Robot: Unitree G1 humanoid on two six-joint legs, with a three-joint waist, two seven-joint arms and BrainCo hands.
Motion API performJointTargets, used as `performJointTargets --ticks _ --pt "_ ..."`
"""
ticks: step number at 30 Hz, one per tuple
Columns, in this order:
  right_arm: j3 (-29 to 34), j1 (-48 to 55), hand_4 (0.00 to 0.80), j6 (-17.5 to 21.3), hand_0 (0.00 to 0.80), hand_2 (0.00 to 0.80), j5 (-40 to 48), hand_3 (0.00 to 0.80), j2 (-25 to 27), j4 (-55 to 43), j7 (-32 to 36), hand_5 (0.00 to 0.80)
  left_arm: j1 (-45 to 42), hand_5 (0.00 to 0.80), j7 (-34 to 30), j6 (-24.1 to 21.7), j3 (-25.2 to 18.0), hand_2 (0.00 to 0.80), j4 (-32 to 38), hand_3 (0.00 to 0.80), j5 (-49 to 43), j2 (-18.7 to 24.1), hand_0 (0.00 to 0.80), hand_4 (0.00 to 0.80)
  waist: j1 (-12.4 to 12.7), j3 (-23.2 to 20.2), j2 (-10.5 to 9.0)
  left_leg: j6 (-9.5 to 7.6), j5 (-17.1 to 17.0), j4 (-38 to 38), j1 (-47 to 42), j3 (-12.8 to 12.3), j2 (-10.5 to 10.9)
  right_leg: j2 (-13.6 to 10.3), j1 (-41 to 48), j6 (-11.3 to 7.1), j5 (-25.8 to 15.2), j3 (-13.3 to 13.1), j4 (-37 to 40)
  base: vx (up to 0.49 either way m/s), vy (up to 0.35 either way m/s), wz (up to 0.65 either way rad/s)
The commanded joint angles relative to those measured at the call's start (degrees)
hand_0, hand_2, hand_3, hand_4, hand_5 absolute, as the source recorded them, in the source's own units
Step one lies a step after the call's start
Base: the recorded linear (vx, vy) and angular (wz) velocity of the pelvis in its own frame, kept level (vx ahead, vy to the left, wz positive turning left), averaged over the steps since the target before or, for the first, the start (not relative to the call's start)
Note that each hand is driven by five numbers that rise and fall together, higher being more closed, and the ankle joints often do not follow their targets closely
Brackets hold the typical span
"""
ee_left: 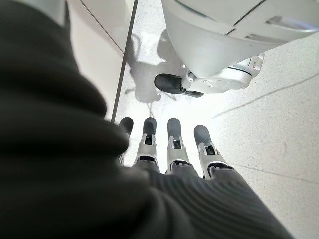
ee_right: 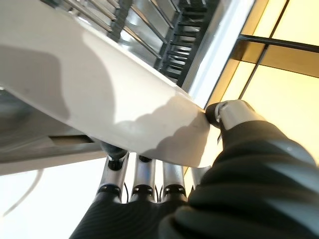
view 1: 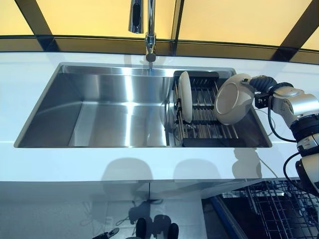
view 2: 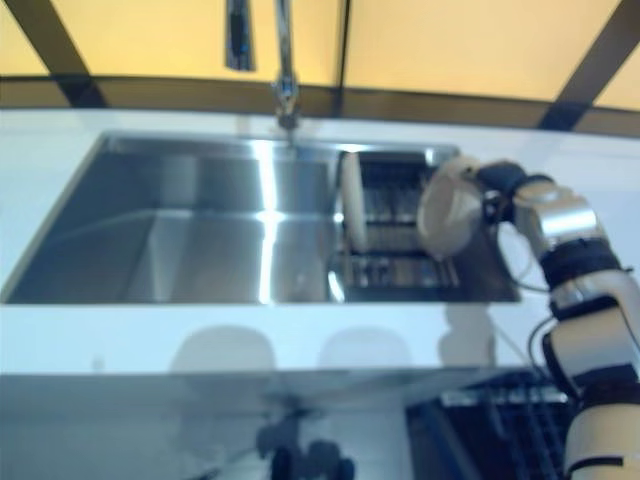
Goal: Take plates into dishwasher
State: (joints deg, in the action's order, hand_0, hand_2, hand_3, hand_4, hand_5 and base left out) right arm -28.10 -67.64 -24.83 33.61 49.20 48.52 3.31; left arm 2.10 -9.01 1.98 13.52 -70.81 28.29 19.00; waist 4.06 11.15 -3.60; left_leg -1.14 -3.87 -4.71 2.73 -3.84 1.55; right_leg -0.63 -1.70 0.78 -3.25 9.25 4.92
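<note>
While pinching plate (view 1: 233, 99), right hand (view 1: 263, 83) raised

A white desk (view 1: 60, 164) spans the frame, its steel sink (view 1: 99, 109) sunk at centre, with a dark rack (view 1: 207, 117) at the sink's right end holding an upright plate (view 1: 185, 95).

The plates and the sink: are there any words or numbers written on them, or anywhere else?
No words, numbers or signs can be read in any view.
The plate in the right hand: plain.
The plate standing in the rack: plain.
The sink and the faucet: no print.
The left hand hangs over the floor: no print there.
</note>
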Motion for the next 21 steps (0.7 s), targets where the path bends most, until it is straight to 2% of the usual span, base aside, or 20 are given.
performJointTargets --ticks 1,15,21 --pt "-0.4 -5.52 0.8 5.85 0.8 0.8 2.18 0.8 2.71 -0.07 -3.28 0.8 0.46 0.0 -0.76 -0.34 2.84 0.0 -1.3 0.0 0.87 0.38 0.0 0.0 0.88 -0.72 -1.25 0.88 3.06 -0.29 0.01 1.73 -0.26 -1.9 0.16 -2.83 0.81 1.98 0.08 0.0 0.0 0.0" --pt "-0.23 -8.71 0.8 8.88 0.8 0.8 9.39 0.8 4.61 -3.1 -8.23 0.8 -0.14 0.0 -1.05 -0.13 2.75 0.0 -1.83 0.0 0.14 0.9 0.0 0.0 0.47 -2.52 -2.58 1.03 3.74 -0.29 -1.57 1.45 -0.37 -1.56 1.6 -2.9 1.23 1.74 0.08 0.0 0.0 0.0" --pt "-2.12 -10.69 0.8 5.59 0.8 0.8 6.57 0.8 6.84 -2.06 -5.37 0.8 -0.48 0.0 -1.22 0.31 2.95 0.0 -1.95 0.0 -0.93 1.14 0.0 0.0 0.2 -3.89 -3.5 0.89 4.2 -0.29 -2.5 0.83 -0.62 -1.39 2.23 -3.1 1.26 1.33 0.08 0.0 0.0 0.0"
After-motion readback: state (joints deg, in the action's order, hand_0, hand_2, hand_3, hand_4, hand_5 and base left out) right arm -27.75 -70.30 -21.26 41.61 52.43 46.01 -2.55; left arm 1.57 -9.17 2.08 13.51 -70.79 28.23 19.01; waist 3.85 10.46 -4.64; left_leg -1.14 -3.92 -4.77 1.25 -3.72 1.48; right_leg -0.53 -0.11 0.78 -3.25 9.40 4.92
